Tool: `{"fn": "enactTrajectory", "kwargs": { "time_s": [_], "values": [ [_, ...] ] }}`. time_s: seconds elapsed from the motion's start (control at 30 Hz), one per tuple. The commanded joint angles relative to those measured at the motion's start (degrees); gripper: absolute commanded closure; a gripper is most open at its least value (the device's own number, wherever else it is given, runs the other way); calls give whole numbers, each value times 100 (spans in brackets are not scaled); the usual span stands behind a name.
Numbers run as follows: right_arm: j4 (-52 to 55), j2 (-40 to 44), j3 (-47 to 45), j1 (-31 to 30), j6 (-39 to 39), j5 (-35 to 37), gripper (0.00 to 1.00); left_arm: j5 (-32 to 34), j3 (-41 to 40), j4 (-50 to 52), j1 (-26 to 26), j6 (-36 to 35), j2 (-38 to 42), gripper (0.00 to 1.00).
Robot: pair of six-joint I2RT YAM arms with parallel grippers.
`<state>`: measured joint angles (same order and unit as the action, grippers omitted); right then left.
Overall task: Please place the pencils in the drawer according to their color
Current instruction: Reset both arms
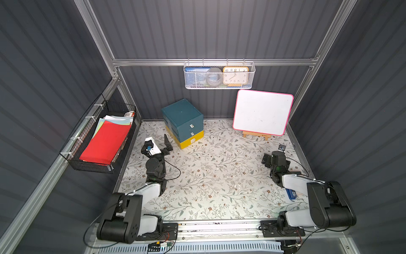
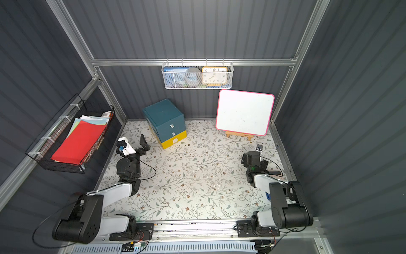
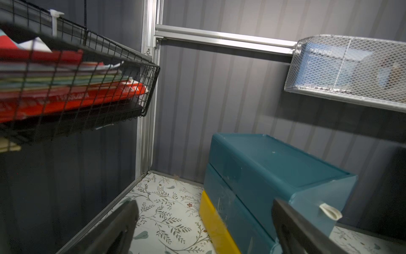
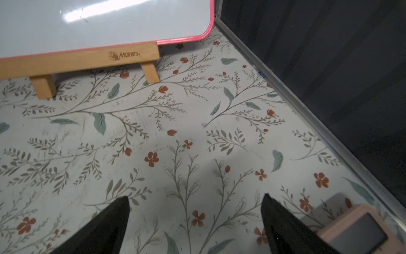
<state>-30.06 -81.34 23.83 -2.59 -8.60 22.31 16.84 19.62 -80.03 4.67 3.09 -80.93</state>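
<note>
Drawers (image 3: pixel 274 171) just beside left end effector (image 3: pixel 204 226)

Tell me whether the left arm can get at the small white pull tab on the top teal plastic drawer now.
Probably yes: the open left gripper hovers close beside the white pull tab, with nothing between them.

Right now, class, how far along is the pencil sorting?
Looks done: no pencil lies on the floral-patterned table; the teal-and-yellow plastic drawer cabinet is shut. In hand: nothing; left gripper and right gripper are open, empty. Left: nothing visible; drawer contents hidden.
</note>
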Motion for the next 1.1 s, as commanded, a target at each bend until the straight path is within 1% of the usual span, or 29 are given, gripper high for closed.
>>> {"fn": "enactTrajectory", "kwargs": {
  "time_s": [0.0,0.07,0.1,0.17,0.2,0.23,0.27,0.3,0.33,0.37,0.4,0.43,0.47,0.5,0.6,0.7,0.8,0.9,1.07],
  "values": [
    [-1958,-380,-337,7,456,-484,1,-331,-222,-1886,-229,-298,-720,0],
    [-3775,-1100,-664,-6,636,-424,1,-456,-428,-2403,-389,-109,-1037,0],
    [-3455,-985,-604,-14,581,-428,1,-578,-479,-2614,-443,-96,-1193,0],
    [-1709,-475,-140,27,377,-445,1,-735,-412,-2754,-467,-126,-1523,0],
    [-1704,-601,-54,86,399,-540,1,-833,-337,-2965,-475,-251,-1771,0],
    [-2300,-805,-204,111,438,-597,1,-557,-208,-2961,-485,-557,-1847,0],
    [-2824,-953,-309,136,516,-701,1,-719,-63,-2365,-483,-442,-1720,0],
    [-2670,-903,-274,152,457,-694,1,-720,158,-1638,-491,-159,-1620,0],
    [-2233,-747,-181,153,411,-673,1,-745,429,-1205,-537,-111,-1668,0],
    [-1914,-651,-109,152,383,-675,1,-1003,612,-1062,-687,-70,-1738,0],
    [-1782,-580,-111,160,369,-694,1,-1146,768,-759,-937,132,-1735,0],
    [-1831,-590,-128,157,372,-688,1,-1207,810,-468,-1019,252,-1699,0],
    [-1999,-630,-178,162,404,-679,1,-1210,798,-482,-1020,338,-1720,0],
    [-2206,-697,-216,161,431,-692,1,-1211,774,-656,-1020,286,-1748,0],
    [-2780,-902,-327,158,512,-736,1,-1192,787,-682,-1020,201,-1743,0],
    [-2532,-805,-283,157,456,-703,1,-1192,784,-682,-1021,200,-1743,0],
    [-2629,-897,-261,158,478,-724,1,-1193,785,-689,-1020,200,-1745,0],
    [-2453,-869,-208,161,430,-699,1,-1115,781,-703,-1020,179,-1751,0],
    [-2700,-874,-312,161,500,-742,1,-961,763,-786,-1018,130,-1734,0]
  ]
}}
